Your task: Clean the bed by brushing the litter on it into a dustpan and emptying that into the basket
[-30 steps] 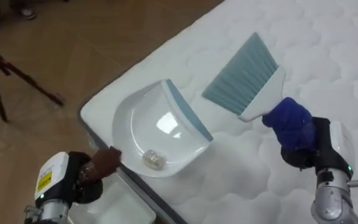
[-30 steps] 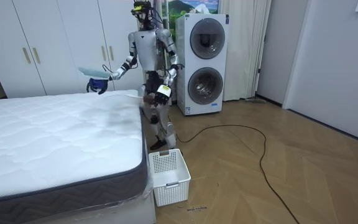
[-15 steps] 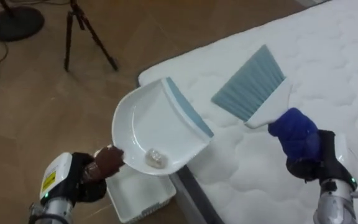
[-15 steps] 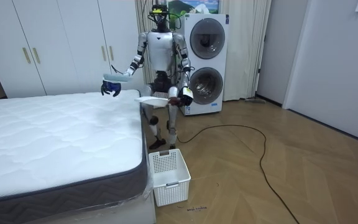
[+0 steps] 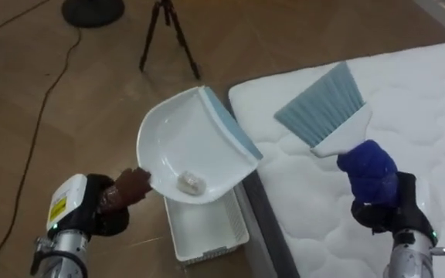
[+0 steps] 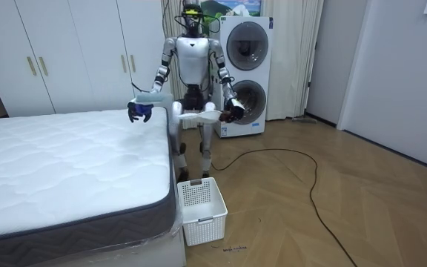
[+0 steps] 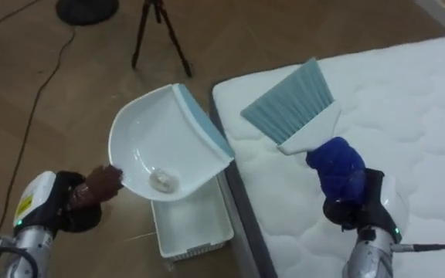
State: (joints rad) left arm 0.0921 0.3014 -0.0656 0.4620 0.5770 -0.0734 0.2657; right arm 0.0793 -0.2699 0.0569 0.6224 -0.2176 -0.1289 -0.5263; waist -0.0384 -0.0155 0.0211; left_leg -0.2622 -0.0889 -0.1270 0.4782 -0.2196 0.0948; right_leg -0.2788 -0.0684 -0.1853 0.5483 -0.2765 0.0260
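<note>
Left hand (image 5: 126,189) is gripping the dustpan (image 5: 195,139) by its handle. Since a second ago it has been swinging the dustpan off the bed (image 5: 416,93), and it is now hanging above the white basket (image 5: 207,232). A small lump (image 5: 189,183), possibly crumpled paper, is lying inside. Right hand (image 5: 369,171) is clutching the brush (image 5: 323,108) over the bed. Tipping out appears due next.

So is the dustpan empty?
No, a small pale lump lies in the white dustpan that the left hand holds above the basket, while the right hand grips the brush over the bed.
</note>
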